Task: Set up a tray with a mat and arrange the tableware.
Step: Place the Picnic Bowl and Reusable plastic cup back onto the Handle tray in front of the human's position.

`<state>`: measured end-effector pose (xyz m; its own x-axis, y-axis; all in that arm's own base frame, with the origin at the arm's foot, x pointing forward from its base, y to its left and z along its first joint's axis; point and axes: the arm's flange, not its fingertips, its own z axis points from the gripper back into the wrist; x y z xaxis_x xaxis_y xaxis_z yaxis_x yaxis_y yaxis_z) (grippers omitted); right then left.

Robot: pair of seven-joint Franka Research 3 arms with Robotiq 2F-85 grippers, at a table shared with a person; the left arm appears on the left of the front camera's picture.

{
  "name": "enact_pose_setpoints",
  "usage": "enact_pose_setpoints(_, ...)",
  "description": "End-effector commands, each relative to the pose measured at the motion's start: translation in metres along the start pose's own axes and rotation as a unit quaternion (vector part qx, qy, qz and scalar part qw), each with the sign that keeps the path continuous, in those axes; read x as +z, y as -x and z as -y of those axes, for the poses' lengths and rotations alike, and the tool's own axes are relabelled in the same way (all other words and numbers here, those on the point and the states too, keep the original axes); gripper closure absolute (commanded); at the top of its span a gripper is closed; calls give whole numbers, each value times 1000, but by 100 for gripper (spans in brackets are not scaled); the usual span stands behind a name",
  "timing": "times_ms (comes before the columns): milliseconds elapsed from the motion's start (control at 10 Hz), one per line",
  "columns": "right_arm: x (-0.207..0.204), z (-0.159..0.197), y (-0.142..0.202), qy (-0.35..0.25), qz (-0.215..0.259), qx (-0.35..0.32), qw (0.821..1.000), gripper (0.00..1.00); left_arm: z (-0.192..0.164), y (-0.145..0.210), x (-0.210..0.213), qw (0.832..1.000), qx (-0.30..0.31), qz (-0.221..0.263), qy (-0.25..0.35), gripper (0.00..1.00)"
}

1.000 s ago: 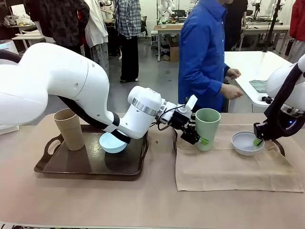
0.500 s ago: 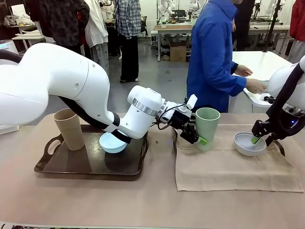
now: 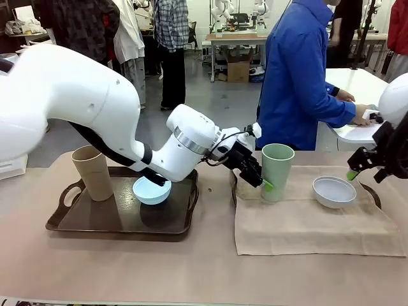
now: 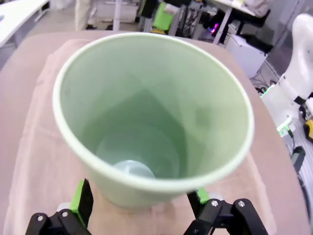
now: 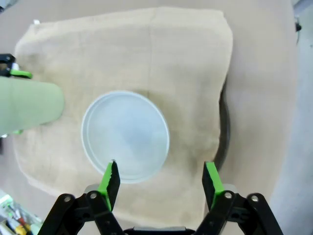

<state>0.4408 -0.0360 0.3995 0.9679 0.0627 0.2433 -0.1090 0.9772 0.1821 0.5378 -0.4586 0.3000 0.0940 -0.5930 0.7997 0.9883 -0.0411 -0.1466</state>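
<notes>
A pale green cup (image 3: 278, 171) stands upright on the beige mat (image 3: 306, 223), which lies over a dark tray (image 3: 376, 194). My left gripper (image 3: 262, 182) is low at the cup's left side. In the left wrist view its green pads (image 4: 82, 200) flank the base of the cup (image 4: 151, 122), open. The white bowl (image 3: 333, 190) rests on the mat's right part. My right gripper (image 3: 364, 172) hangs open above and to the right of it, and the bowl (image 5: 124, 134) lies beyond its spread fingers (image 5: 111, 176). A tan-brown cup (image 3: 92, 172) and a light blue bowl (image 3: 152, 190) sit on the left tray (image 3: 115, 220).
A person in a blue coat (image 3: 299, 76) stands at the far side, turned toward a white table (image 3: 357, 83) at the back right. The dark rim (image 5: 224, 132) of the right tray pokes out past the mat's edge. Bare tabletop (image 3: 191, 268) runs along the front.
My right gripper has let go of the white bowl and risen up and to the right. My left gripper has eased back slightly from the green cup, which stayed put. The person stepped right.
</notes>
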Motion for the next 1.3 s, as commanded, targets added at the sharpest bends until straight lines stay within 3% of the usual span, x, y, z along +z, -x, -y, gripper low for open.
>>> enact_pose_setpoints(0, 22, 0, 23, 9, -6, -13, 1000, 13, 24, -3, 34, 998, 34, -45, 0, 0)
enact_pose_setpoints(300, 54, -11, 40, 51, -21, -8, 998, 13, 62, -22, 89, 989, 72, -125, -22, 0)
enact_pose_setpoints(500, 80, -38, 38, 106, -39, 5, 994, 13, 89, -48, 130, 966, 127, -216, -58, 0)
enact_pose_setpoints(600, 98, -52, 39, 131, -45, 9, 990, 13, 98, -60, 153, 956, 159, -232, -82, 0)
enact_pose_setpoints(800, 126, -68, 47, 171, -73, -6, 983, 13, 124, -75, 201, 924, 228, -262, -157, 0)
enact_pose_setpoints(1000, 148, -74, 57, 169, -81, -30, 982, 13, 136, -77, 228, 877, 309, -287, -230, 0)
enact_pose_setpoints(1200, 155, -78, 64, 153, -92, -33, 983, 13, 149, -86, 239, 837, 365, -324, -247, 0)
